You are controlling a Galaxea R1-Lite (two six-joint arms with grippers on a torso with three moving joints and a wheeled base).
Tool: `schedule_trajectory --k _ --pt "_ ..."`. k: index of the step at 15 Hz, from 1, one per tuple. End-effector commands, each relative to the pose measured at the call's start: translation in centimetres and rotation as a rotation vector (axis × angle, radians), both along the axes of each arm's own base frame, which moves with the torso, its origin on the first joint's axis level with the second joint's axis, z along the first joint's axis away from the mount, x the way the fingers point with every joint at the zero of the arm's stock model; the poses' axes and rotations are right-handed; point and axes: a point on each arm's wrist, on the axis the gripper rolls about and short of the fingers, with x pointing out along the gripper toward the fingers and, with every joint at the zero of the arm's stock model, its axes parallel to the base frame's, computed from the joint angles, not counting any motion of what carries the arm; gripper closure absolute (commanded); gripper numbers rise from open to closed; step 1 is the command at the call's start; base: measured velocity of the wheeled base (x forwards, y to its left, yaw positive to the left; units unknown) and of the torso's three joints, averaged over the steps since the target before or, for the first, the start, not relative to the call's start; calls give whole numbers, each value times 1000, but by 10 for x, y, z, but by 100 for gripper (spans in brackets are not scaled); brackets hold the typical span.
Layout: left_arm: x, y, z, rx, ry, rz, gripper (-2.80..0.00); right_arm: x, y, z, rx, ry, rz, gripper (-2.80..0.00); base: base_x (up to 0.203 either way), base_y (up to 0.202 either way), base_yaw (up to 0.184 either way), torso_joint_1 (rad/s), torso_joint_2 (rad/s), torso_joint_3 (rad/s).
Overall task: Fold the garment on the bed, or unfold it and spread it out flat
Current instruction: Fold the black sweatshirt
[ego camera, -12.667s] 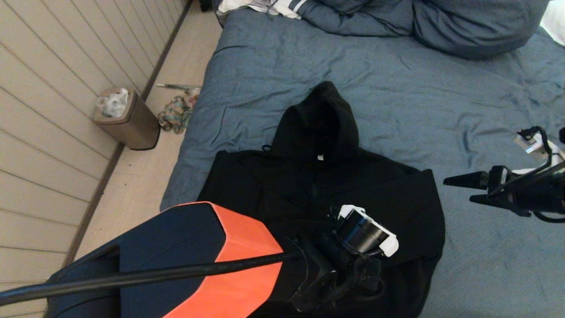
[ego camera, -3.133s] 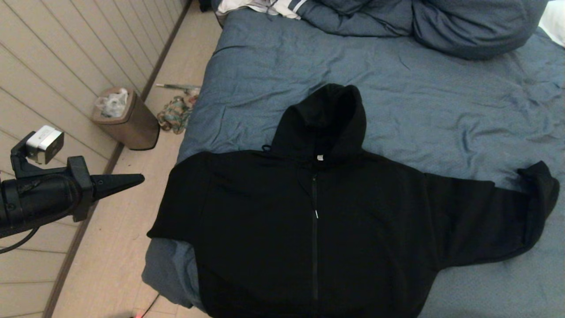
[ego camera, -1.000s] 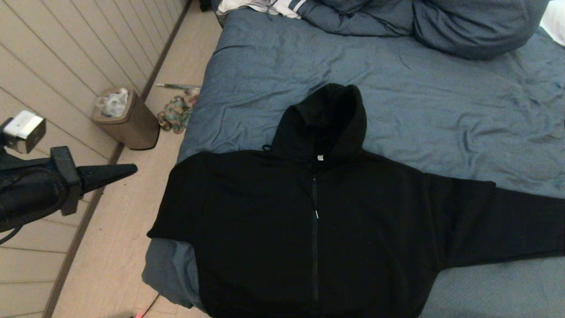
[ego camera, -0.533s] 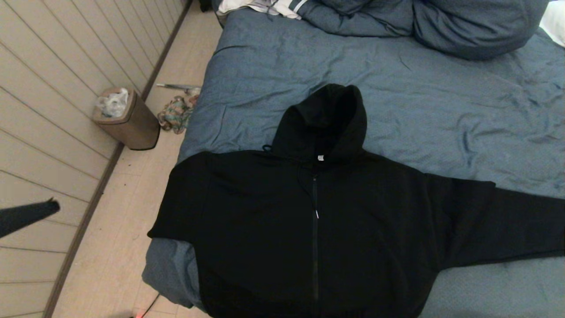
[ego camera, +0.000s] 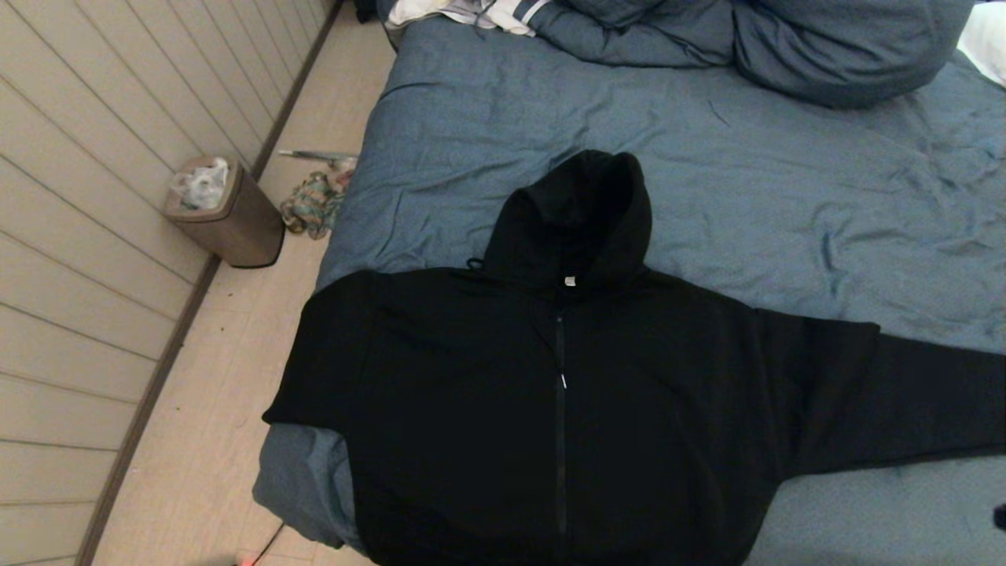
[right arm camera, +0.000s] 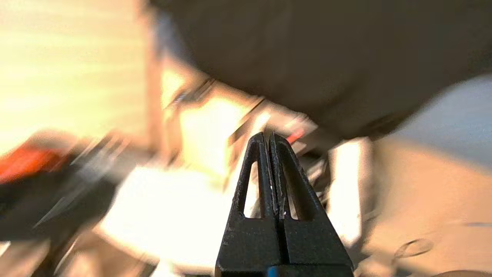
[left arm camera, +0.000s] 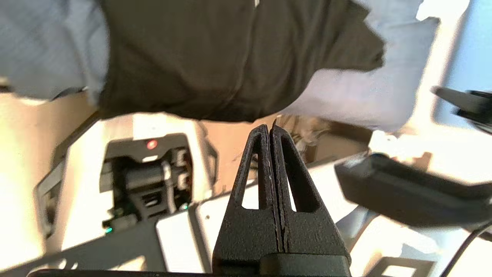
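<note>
The garment [ego camera: 566,393], a black zip-front hooded sweatshirt, lies spread front-up on the bed [ego camera: 747,157]. Its hood points toward the pillows. One sleeve stretches flat off toward the bed's right side; the other sleeve's end is hidden past the left bed edge. Only the dark tip of an arm shows at the right edge of the head view. My left gripper [left arm camera: 269,129] is shut and empty, off the bed below the garment's [left arm camera: 230,57] hem. My right gripper [right arm camera: 267,136] is likewise shut on nothing, with the garment [right arm camera: 326,57] lying beyond it.
Blue pillows [ego camera: 825,39] and a white striped cloth [ego camera: 471,12] sit at the head of the bed. On the floor to the left stand a brown waste bin [ego camera: 228,208] and a multicoloured rag [ego camera: 310,200], along a panelled wall [ego camera: 94,196].
The left arm has pulled back out of the head view, where it hung left of the bed a second ago. The garment has not moved.
</note>
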Motion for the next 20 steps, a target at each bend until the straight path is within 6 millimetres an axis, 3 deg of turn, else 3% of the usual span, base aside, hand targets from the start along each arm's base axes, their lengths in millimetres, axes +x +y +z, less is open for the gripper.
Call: schedule_trajectory --k 1,3,5,6,8,10,13,17,20 --pt "-17 0 -5 9 -35 3 0 -26 12 2 8 -3 124 0 0 0 0 0 0 0" --pt "-25 0 -8 14 -34 6 0 -54 16 4 27 0 290 0 0 0 0 0 0 0" --pt "-29 0 -12 19 -40 15 0 -92 4 2 24 -32 473 0 0 0 0 0 0 0" --pt "-31 0 -13 25 -53 26 0 -111 -6 -5 0 -58 477 0 0 0 0 0 0 0" --pt "-37 1 -16 47 -95 60 0 -122 -17 -25 -70 -114 331 0 0 0 0 0 0 0" --pt "-41 2 -25 101 -121 124 0 -114 -9 -53 -123 -190 72 0 0 0 0 0 0 0" --pt "-30 5 -54 215 -185 268 0 -79 -2 -93 -199 -236 -228 0 0 0 0 0 0 0" --pt "-6 10 -101 431 -331 418 0 -31 -6 -149 -282 -475 -427 0 0 0 0 0 0 0" --pt "-2 11 -127 512 -373 424 0 -31 -8 -173 -319 -579 -503 0 0 0 0 0 0 0"
